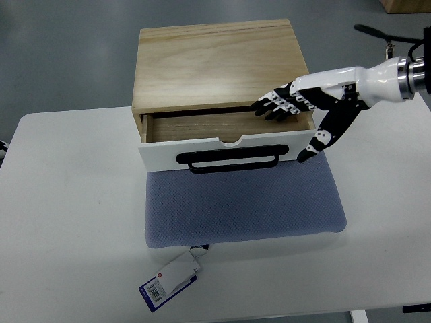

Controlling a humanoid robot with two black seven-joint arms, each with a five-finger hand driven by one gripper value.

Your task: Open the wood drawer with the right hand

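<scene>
A lab or test room: plain white table on bare grey floor.

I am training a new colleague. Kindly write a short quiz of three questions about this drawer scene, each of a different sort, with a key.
1. True or false: the drawer of the wooden box is fully closed.
2. Where is the black handle? A) on the box's top B) on the white drawer front C) on the blue mat
3. Fill in: the right hand has its fingers over the drawer's ____ and its thumb outside the front.

Key
1. False: it is pulled partly out.
2. B
3. inside; the hand is spread and holds nothing, not touching the handle.
</scene>
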